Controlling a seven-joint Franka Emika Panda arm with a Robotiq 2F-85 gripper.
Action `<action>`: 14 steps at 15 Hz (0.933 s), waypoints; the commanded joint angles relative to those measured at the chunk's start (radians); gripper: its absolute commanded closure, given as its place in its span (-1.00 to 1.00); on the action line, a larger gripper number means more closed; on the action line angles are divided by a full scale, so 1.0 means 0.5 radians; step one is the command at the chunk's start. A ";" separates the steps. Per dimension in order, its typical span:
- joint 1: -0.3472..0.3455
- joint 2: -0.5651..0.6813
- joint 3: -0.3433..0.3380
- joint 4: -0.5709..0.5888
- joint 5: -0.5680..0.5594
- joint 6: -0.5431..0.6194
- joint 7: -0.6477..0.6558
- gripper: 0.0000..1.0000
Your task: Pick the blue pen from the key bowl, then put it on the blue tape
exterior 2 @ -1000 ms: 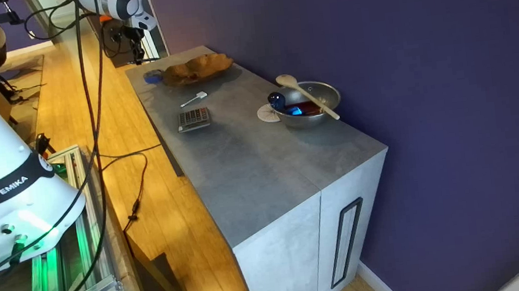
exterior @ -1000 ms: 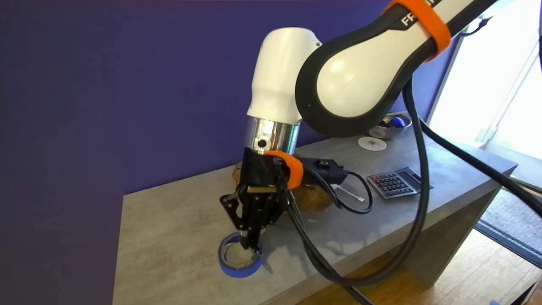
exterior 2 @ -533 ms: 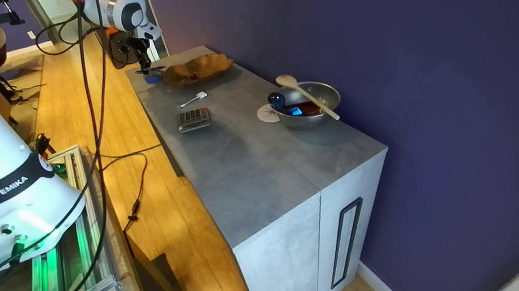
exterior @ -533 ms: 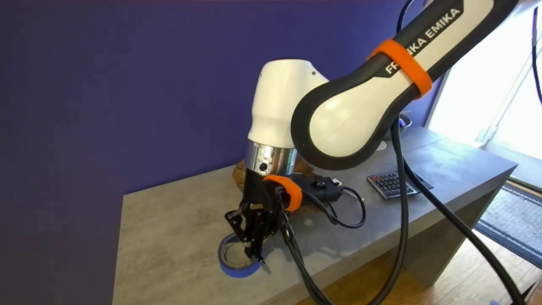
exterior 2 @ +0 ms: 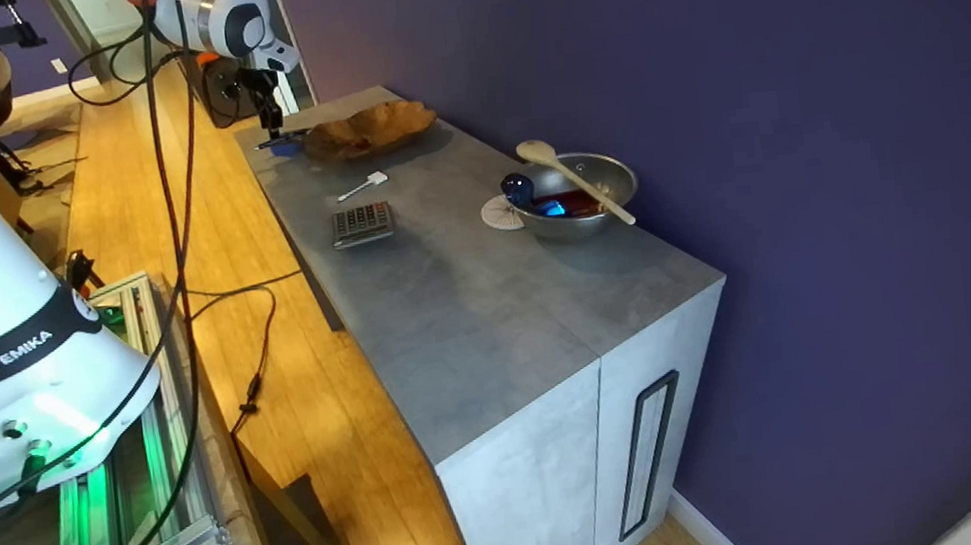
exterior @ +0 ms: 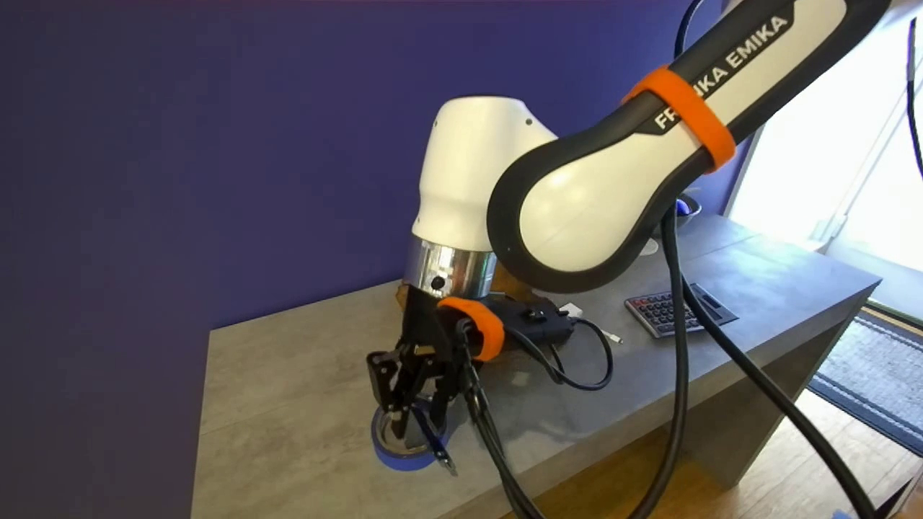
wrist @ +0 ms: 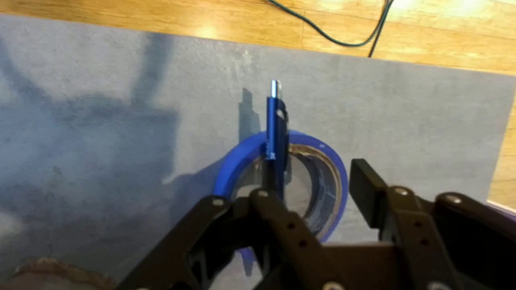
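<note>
The blue pen lies across the ring of the blue tape, its clip end sticking out past the rim. It also shows in an exterior view over the tape. My gripper is open just above the tape, its fingers well apart. The pen is close beside one finger, which hides its other end; I cannot tell whether they touch. The gripper hides part of the ring there. The key bowl stands beside the tape; its edge shows at the lower left of the wrist view.
A calculator and a white cable adapter lie on the grey counter. A metal bowl with a wooden spoon stands by the purple wall. The counter's edge runs close to the tape.
The gripper has come down to the tape and then opened. The pen, held between the fingers before, now rests across the ring. The arm has shifted slightly left in an exterior view.
</note>
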 commanded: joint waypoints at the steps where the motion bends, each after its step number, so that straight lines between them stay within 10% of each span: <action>1: -0.150 -0.250 0.146 -0.235 0.123 0.146 -0.086 -0.61; 6: -0.606 -0.654 0.647 -0.688 0.396 0.345 -0.562 -1.00; 7: -0.380 -0.442 0.423 -0.359 0.349 0.219 -0.455 -0.96; 14: -0.518 -0.638 0.544 -0.616 0.423 0.279 -0.567 -1.00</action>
